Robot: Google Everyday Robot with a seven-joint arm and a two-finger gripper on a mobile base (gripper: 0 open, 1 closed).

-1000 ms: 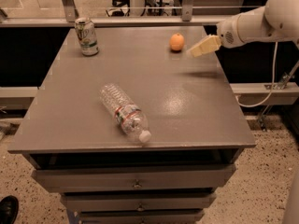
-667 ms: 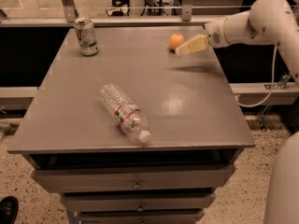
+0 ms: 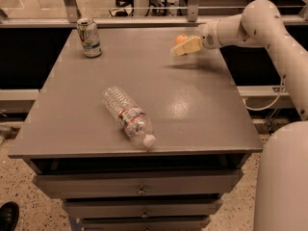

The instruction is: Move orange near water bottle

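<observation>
- The gripper is hanging over the far right part of the grey table, with its pale yellowish tip pointing left and a soft shadow falling on the tabletop just in front of it.
- The white arm is reaching in from the right side of the view, bending at a rounded joint and running down along the right edge.
- The orange is sitting near the far right corner of the table, directly behind the gripper. The gripper is covering the fruit's lower right part, so only its upper left is showing.
- Whether the gripper is spread or closed, I cannot tell, but it is not gripping the orange, only overlapping it in the view.
- The water bottle is lying on its side near the front middle of the table, well apart from the orange. Its white cap is pointing toward the front edge and slightly right.
- A red-and-blue label band is wrapping the bottle close to the cap end.
- A green-and-white soda can is standing upright at the far left corner, well apart from both the bottle and the orange.
- Grey drawers are stacking under the tabletop.
- A dark shoe is showing at the bottom left on the speckled floor.
</observation>
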